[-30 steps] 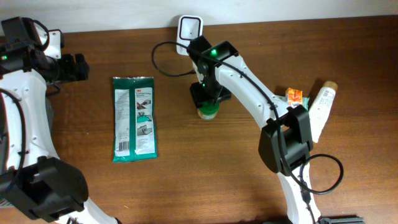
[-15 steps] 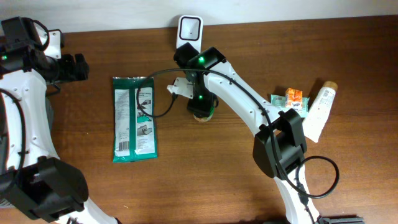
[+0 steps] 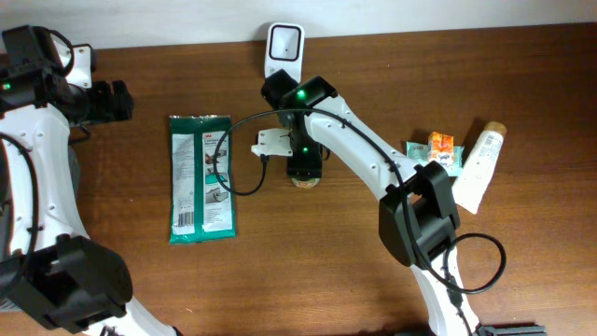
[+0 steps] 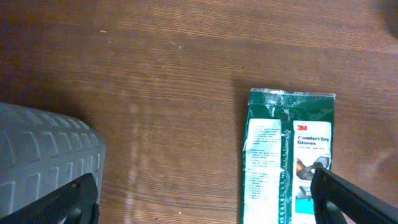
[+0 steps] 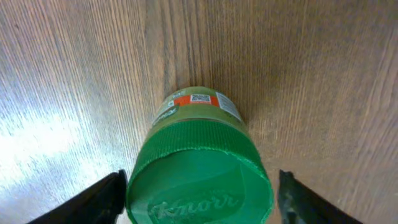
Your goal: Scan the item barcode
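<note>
The right gripper (image 5: pixel 200 190) hangs with its fingers spread, one on either side of the ribbed green cap of the Knorr jar (image 5: pixel 198 134). The jar stands upright on the wood directly beneath the gripper, and nothing is pinched yet. A good grasp would likely keep the cap centred between the fingers and close squarely on the ribs, so the jar does not tip or twist. The lift should go straight up, then turn the label, where only a small printed code shows, toward the white scanner (image 3: pixel 284 44) beyond the gripper at the table's far edge.
</note>
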`<state>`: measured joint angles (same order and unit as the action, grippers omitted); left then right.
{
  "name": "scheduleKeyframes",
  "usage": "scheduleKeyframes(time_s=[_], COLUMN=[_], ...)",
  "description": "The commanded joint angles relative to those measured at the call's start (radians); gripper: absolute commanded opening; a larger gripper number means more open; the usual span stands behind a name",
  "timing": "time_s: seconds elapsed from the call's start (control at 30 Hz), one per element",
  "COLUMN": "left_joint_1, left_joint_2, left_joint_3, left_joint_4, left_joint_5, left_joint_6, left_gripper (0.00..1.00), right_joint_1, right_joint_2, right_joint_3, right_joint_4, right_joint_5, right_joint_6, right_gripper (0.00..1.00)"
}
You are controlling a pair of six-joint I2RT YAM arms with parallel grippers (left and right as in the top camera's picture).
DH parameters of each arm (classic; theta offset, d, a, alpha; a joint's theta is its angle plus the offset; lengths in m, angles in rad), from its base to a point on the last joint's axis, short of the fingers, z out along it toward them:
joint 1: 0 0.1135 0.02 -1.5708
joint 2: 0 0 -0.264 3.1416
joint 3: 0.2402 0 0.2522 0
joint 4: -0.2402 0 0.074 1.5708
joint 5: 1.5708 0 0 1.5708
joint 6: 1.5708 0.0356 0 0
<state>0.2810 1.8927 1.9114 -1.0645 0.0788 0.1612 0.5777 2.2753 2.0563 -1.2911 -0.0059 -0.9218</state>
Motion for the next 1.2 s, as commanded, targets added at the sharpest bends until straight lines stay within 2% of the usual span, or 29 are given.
scheduleKeyframes(time_s=[0.0, 0.1, 0.13, 0.23, 0.27, 0.4, 0.47, 0.53, 0.6, 0.7, 0.8, 0.9, 1.03, 1.17], left_joint_1=[0.005, 0.005, 0.005, 0.005, 0.005, 0.005, 0.005, 0.005, 0.005, 0.006, 0.005, 0.005, 0.005, 0.006], left_joint_2=[0.006, 0.006, 0.006, 0.006, 0.006, 0.006, 0.006, 0.006, 0.006, 0.006, 0.006, 0.006, 0.006, 0.006], left_joint_3=[0.006, 0.006, 0.006, 0.006, 0.006, 0.006, 0.006, 0.006, 0.006, 0.006, 0.006, 0.006, 0.006, 0.006], left_joint_4=[0.002, 0.002, 0.002, 0.002, 0.002, 0.002, 0.002, 0.002, 0.002, 0.002, 0.002, 0.002, 0.002, 0.002], left_joint_5=[0.011, 0.011, 0.011, 0.011, 0.011, 0.011, 0.011, 0.011, 0.011, 0.011, 0.011, 0.011, 0.011, 0.011], left_joint_6=[0.013, 0.013, 0.013, 0.013, 0.013, 0.013, 0.013, 0.013, 0.013, 0.013, 0.013, 0.013, 0.013, 0.013], left_gripper=[0.99, 0.99, 0.99, 0.99, 0.99, 0.99, 0.99, 0.99, 0.99, 0.99, 0.99, 0.99, 0.99, 0.99], right_joint_1=[-0.002, -0.002, -0.002, -0.002, -0.002, -0.002, -0.003, -0.011, -0.022, -0.035, -0.036, -0.030, -0.029, -0.029], right_joint_2=[0.005, -0.007, -0.015, -0.037, -0.042, -0.041, -0.040, -0.040, -0.040, -0.040, -0.040, -0.040, -0.040, -0.042], right_joint_3=[-0.009, -0.003, 0.014, 0.083, 0.094, 0.067, 0.044, 0.011, -0.017, -0.051, -0.057, -0.057, -0.057, -0.051], right_joint_4=[0.001, 0.001, 0.000, -0.019, -0.042, -0.055, -0.014, 0.026, 0.057, 0.074, 0.060, 0.050, 0.050, 0.048], right_joint_5=[0.003, -0.001, -0.001, -0.010, -0.012, -0.093, -0.068, -0.034, -0.034, -0.035, -0.040, -0.045, -0.045, -0.047], right_joint_6=[-0.024, 0.077, 0.180, 0.613, 0.797, 0.863, 1.037, 1.282, 1.390, 1.463, 1.474, 1.474, 1.473, 1.464], right_gripper=[0.96, 0.98, 0.99, 0.98, 0.98, 0.98, 0.98, 0.99, 0.98, 0.97, 0.96, 0.91, 0.77, 0.73])
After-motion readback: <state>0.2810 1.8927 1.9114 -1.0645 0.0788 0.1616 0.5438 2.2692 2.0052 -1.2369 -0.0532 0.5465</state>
